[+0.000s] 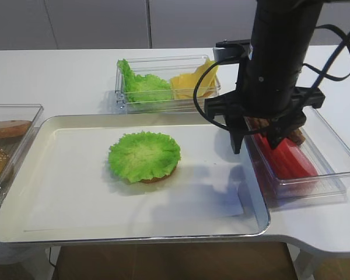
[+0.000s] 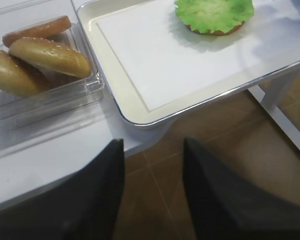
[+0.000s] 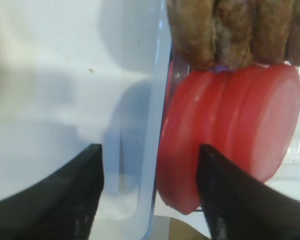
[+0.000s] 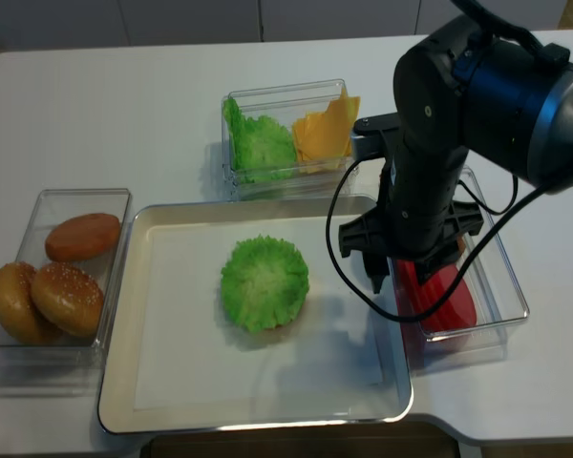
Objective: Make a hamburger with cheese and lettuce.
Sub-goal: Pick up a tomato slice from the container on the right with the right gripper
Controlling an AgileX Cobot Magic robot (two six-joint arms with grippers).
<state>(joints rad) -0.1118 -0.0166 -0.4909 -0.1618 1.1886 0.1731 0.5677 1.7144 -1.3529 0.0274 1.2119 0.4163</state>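
Note:
The hamburger (image 1: 144,156) is a tan bun base with the round ruffled lettuce leaf (image 4: 265,282) on top, and it sits mid-tray. It also shows in the left wrist view (image 2: 214,14). The cheese (image 1: 192,83) lies as yellow slices in a clear box at the back. My right gripper (image 1: 256,140) is open and empty. It straddles the left wall of the right-hand box, with red slices (image 3: 240,125) between its fingers. My left gripper (image 2: 152,142) is open and empty, over the floor past the table's front edge.
The white tray (image 1: 58,198) fills the table's front. A bunched pile of green leaves (image 1: 141,87) shares the cheese box. Brown patties (image 3: 230,30) stand behind the red slices. Bun halves (image 4: 67,291) lie in a clear box at the left.

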